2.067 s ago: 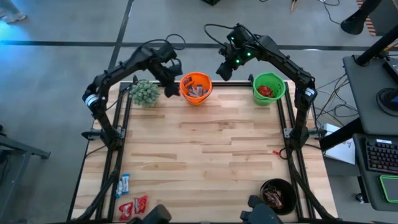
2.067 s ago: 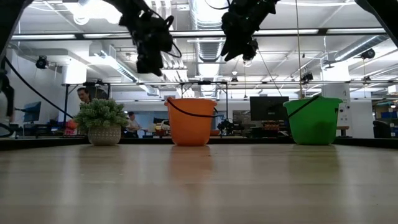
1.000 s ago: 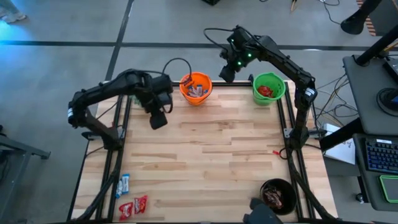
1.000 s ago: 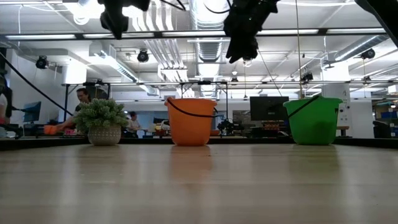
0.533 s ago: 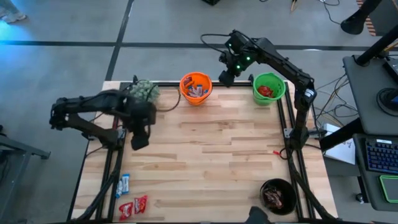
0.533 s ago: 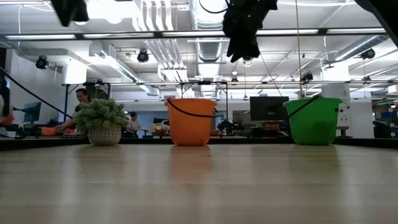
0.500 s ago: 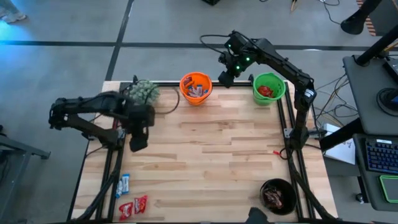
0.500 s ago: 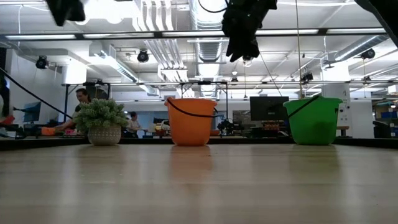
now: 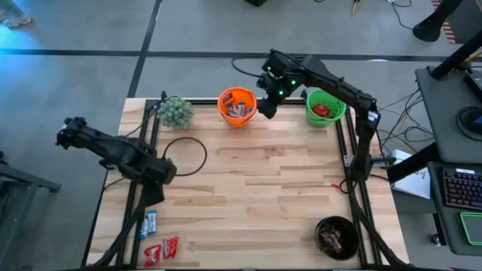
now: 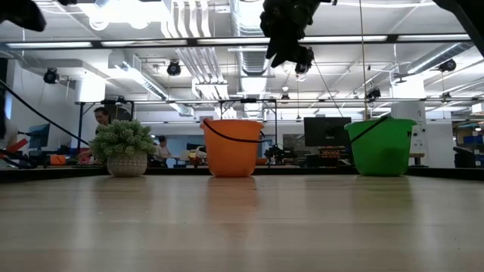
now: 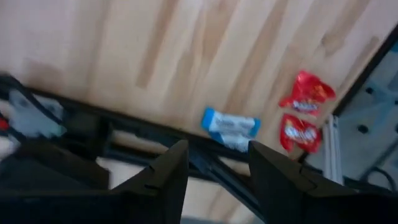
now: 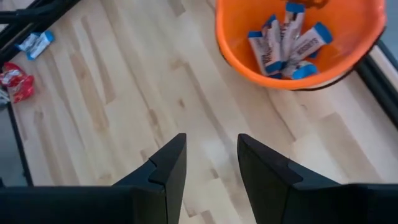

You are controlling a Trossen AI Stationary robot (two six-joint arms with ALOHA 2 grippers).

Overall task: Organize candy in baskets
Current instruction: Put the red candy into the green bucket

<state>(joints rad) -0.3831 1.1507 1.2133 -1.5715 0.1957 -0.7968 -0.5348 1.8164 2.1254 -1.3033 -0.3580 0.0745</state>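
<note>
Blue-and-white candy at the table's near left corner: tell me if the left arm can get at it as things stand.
Probably yes. The left pincer hangs open just beyond the blue-and-white candy, with only bare table between; the red candies lie beside it, not over it.

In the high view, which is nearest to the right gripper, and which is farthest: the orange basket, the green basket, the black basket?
From the right gripper:
1. Orange basket, just beside it, far edge.
2. Green basket, far right corner.
3. Black basket, near right corner.
</note>
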